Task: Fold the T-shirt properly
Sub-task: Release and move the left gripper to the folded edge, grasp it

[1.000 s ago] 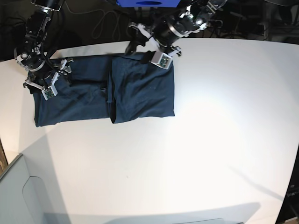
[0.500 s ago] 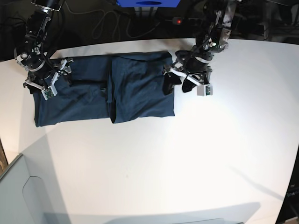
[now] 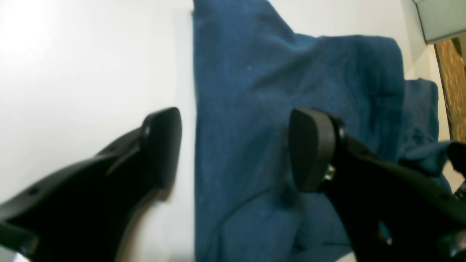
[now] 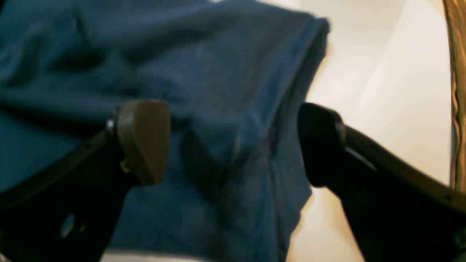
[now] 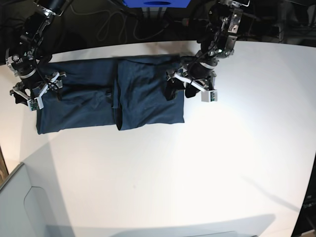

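White tabletop, evenly lit; dark cables and a blue box at the far edge. T-shirt lies flat on the far left part of the table as a long rectangle, with one end already folded over, so a doubled panel sits on the base view's right and a vertical fold ridge runs near the middle.

Left gripper hangs at the doubled panel's outer edge, fingers spread wide, holding nothing. Right gripper sits at the opposite end of the shirt, also spread wide and empty.

Judgement: next step looks like one more fold across the length. To do it well, each gripper should straddle the hem and pinch all layers together, not just the top one. Lift both corners evenly, keep the cloth taut between them, and lay edge on edge before releasing. The soft knit will sag and crease if one side leads.

View notes:
- Left wrist: one finger is over bare table, the other over cloth, so the straight edge of the T-shirt lies between them. Base view cannot resolve this.
- Right wrist: blurred; the rounded fold edge of the T-shirt lies between the fingers.
- Only the base view shows the overall layout and how well apart the arms are.
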